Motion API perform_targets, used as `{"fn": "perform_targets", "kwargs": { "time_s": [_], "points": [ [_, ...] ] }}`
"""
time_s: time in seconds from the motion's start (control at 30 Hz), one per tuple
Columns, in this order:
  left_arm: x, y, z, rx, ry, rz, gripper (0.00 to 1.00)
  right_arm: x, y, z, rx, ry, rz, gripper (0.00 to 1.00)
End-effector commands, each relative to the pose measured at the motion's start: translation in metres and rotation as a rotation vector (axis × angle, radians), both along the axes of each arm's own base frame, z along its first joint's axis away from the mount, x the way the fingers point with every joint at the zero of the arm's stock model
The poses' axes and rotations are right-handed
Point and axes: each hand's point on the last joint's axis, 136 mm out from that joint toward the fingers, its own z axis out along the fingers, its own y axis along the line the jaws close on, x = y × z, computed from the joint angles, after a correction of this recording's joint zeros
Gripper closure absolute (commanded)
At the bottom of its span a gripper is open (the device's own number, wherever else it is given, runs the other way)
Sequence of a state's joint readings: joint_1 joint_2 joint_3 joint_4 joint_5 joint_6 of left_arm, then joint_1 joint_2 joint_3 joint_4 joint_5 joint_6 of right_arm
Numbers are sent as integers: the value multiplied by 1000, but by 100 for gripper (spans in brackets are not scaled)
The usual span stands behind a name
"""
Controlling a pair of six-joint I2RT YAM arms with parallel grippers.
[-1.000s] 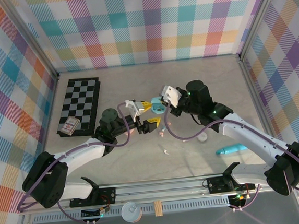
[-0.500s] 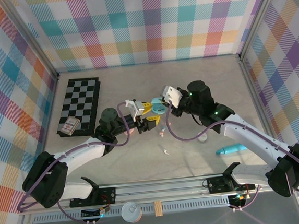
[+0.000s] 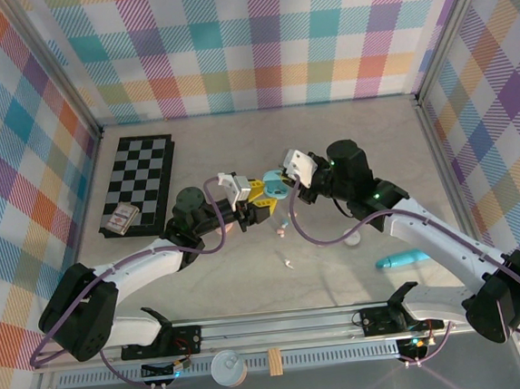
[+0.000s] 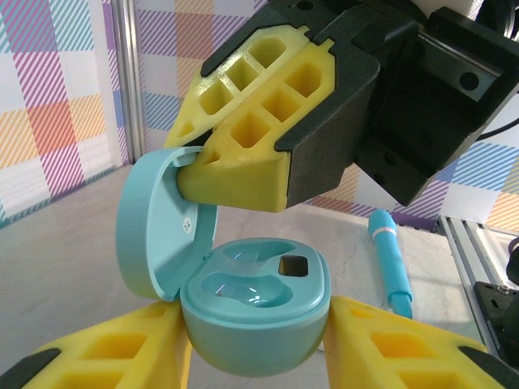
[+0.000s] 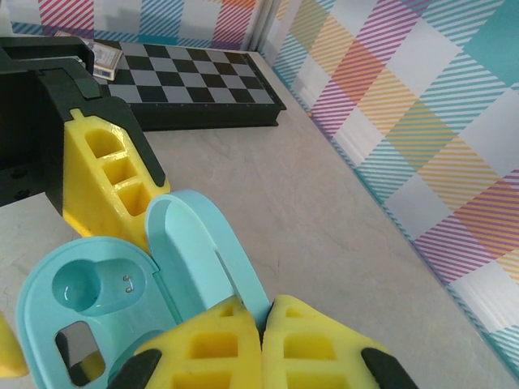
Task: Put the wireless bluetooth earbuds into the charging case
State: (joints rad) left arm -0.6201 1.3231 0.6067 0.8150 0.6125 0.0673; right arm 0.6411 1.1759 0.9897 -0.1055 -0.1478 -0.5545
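The teal charging case (image 4: 253, 344) is held open between the two grippers. Its base is held clear of the table (image 3: 237, 142). The base is flanked by the yellow fingers (image 4: 122, 356) of the left gripper (image 3: 259, 207). These are seen lying against both of its sides, so the base is pinched between them. The lid (image 4: 154, 231) stands hinged up from the base and is clamped at its edge by the right gripper (image 5: 263, 312), whose fingers are pressed together on it. Two hollows and a small dark square window are seen in the top of the base.

The earbuds are lying on the table, apart from the case, on the side of it nearer the arm bases. A pink earbud (image 3: 281, 233) is seen near the case, and a white earbud (image 3: 289, 264) farther from it in the same direction. Both are left free of the grippers.

A turquoise tube (image 3: 402, 259) lies to the right of the case, well apart from it and nearer the arm bases. A chessboard (image 3: 140, 173) is placed to the left of the case, also well apart. A small card box (image 3: 121, 219) rests on the board's corner away from the case.
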Motion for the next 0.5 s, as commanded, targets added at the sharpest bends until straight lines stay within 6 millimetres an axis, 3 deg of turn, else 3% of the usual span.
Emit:
{"fn": "perform_targets", "kwargs": {
  "time_s": [0.0,0.47],
  "points": [
    [-2,-4,18,-32,-54,-27,59,-7,3,15,47,-17,28,100],
    [-3,-3,17,-39,-74,-27,63,-8,3,19,52,-17,30,100]
  ]
}}
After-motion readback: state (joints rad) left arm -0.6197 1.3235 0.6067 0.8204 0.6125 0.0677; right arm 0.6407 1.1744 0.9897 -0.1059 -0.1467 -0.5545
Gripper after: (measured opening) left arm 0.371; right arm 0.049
